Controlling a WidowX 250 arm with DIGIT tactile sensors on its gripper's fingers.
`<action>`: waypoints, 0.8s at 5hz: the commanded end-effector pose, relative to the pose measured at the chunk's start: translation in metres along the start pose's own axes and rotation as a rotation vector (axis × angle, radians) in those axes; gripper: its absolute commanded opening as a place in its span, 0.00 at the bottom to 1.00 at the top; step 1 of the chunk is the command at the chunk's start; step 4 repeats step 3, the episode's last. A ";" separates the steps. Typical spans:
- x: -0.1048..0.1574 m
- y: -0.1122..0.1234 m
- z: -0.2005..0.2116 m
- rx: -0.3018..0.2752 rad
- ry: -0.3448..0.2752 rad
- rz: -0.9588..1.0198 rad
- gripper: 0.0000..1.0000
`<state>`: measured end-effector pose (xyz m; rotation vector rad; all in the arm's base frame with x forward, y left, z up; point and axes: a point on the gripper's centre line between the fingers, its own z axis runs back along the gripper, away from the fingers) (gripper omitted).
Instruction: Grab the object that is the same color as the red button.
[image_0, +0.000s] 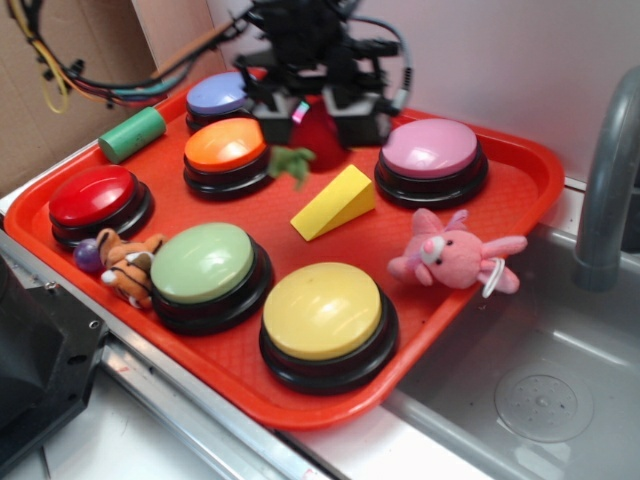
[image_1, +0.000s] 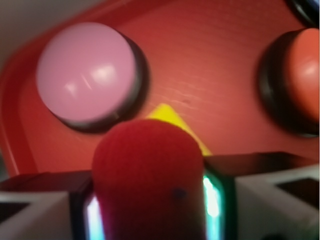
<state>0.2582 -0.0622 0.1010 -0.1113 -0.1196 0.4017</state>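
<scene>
The object, a fuzzy red plush ball (image_0: 320, 140) with a green leafy stem (image_0: 290, 163), hangs above the tray between the orange and pink buttons. My gripper (image_0: 318, 120) is shut on it, one finger at each side. In the wrist view the red ball (image_1: 150, 175) fills the gap between the lit pads (image_1: 212, 200), squeezed tall. The red button (image_0: 95, 197), a glossy dome on a black base, sits at the tray's left edge, well away from the gripper.
On the red tray (image_0: 520, 170) stand orange (image_0: 225, 147), blue (image_0: 218, 95), pink (image_0: 432, 150), green (image_0: 205, 262) and yellow (image_0: 320, 310) buttons. A yellow wedge (image_0: 335, 202), pink bunny (image_0: 450, 252), tiger toy (image_0: 130, 265), purple ball (image_0: 88, 255) and green cylinder (image_0: 132, 133) lie around. A sink and faucet (image_0: 610, 170) are right.
</scene>
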 end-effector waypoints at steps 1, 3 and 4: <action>0.022 0.047 0.067 0.016 -0.043 -0.202 0.00; 0.018 0.075 0.081 -0.049 -0.089 -0.221 0.00; 0.018 0.075 0.081 -0.049 -0.089 -0.221 0.00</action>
